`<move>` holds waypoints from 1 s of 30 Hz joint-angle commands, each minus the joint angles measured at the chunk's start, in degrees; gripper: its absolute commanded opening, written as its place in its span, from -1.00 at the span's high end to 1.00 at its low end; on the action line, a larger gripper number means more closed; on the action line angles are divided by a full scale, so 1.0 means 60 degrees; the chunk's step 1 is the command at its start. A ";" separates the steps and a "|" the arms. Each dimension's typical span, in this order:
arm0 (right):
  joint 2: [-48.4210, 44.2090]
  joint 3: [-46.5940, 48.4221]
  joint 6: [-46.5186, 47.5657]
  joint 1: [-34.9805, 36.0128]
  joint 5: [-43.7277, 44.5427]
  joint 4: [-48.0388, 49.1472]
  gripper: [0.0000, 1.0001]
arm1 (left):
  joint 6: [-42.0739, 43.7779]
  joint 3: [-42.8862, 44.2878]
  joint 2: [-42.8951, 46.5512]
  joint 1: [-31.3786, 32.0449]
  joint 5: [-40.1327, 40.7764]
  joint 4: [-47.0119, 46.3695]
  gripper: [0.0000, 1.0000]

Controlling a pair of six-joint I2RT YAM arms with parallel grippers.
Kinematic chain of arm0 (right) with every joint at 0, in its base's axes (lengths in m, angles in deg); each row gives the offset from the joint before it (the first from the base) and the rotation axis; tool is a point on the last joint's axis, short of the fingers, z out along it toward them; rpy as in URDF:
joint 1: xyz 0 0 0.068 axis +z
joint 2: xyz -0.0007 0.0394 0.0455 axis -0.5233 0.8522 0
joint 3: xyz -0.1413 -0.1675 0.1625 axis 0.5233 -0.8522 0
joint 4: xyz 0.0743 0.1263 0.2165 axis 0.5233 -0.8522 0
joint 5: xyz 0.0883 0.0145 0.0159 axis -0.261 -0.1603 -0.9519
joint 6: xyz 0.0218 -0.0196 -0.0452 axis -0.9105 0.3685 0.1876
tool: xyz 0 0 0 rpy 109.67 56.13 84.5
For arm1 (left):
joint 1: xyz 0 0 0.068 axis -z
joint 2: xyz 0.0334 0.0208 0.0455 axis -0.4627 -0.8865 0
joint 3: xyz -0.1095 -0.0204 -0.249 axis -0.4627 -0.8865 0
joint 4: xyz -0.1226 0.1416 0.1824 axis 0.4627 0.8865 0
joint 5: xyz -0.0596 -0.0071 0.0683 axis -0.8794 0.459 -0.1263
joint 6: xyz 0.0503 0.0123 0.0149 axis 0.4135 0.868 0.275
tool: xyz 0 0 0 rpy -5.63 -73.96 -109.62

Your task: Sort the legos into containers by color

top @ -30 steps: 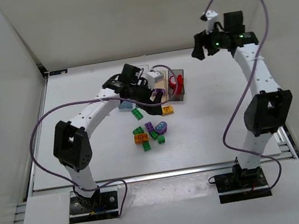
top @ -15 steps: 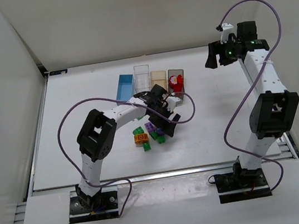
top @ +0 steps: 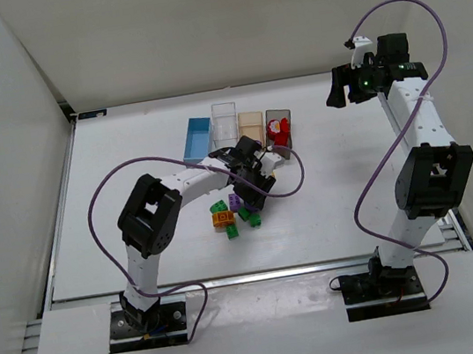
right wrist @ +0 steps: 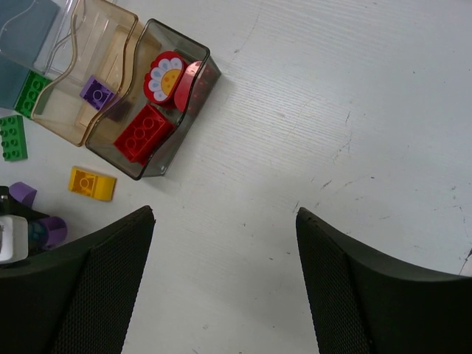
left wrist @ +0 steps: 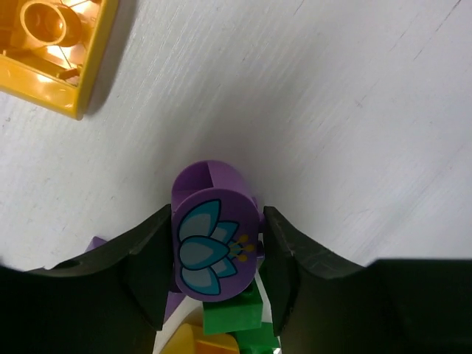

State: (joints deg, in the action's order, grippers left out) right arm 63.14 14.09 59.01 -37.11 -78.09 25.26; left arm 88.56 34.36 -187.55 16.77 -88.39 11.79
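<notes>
On the table, the loose legos (top: 229, 214) lie in a small pile of green, orange and purple bricks. My left gripper (top: 255, 190) is low at the pile's right edge. Its jaws press both sides of a round purple lego (left wrist: 214, 243) printed with a blue flower, so my left gripper (left wrist: 214, 258) is shut on it. A green brick (left wrist: 232, 313) lies just in front of it. The containers stand in a row: light blue (top: 197, 137), clear (top: 225, 123), peach (top: 251, 125) and dark grey (top: 279, 124). My right gripper (right wrist: 225, 280) hangs open and empty, high at the back right (top: 344, 90).
The dark grey bin (right wrist: 199, 55) holds red bricks (right wrist: 144, 133) and a red flower piece (right wrist: 166, 77). A purple brick (right wrist: 96, 92) lies in the peach bin. An orange-yellow brick (right wrist: 92, 184) lies on the table before the grey bin. Another orange brick (left wrist: 55, 51) lies upside down near my left gripper.
My left arm moved down to the pile, and its jaws closed onto the round purple lego. My right arm drew back to the right and stayed open.
</notes>
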 commanded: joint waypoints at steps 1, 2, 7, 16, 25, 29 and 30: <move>0.0032 0.0117 -0.0053 -0.0040 -0.0171 0.0247 -0.62 | 0.0543 -0.0338 0.0184 -0.0109 0.0757 0.0089 -0.08; 0.0047 0.0103 -0.0053 -0.0040 -0.0171 0.0247 -0.62 | 0.0587 -0.0280 0.0242 -0.0225 0.0802 0.0044 -0.07; 0.0032 -0.0044 -0.0068 0.0004 -0.0274 0.0246 -0.61 | 0.1011 0.1673 0.0405 -0.0972 -0.0353 0.1033 -0.02; -0.0099 -0.0366 -0.0039 0.0326 -0.0435 0.0261 -0.61 | 0.0339 0.7976 -0.1495 -0.1896 -0.0883 0.3131 -0.04; -0.0070 -0.0161 0.0137 0.0605 -0.0406 0.0218 -0.62 | -0.0027 1.0136 -0.3258 -0.2131 -0.0779 0.3149 -0.22; -0.0070 -0.0161 0.0152 0.0605 -0.0391 0.0217 -0.63 | -0.0189 1.0165 -0.3594 -0.2131 -0.0854 0.2798 -0.26; -0.0056 -0.0147 0.0166 0.0605 -0.0376 0.0217 -0.63 | -0.0189 1.0179 -0.3740 -0.2160 -0.0853 0.2681 -0.26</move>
State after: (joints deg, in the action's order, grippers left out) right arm 63.51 12.27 59.23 -33.40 -79.60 25.79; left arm 88.69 94.51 -211.66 4.03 -92.39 28.62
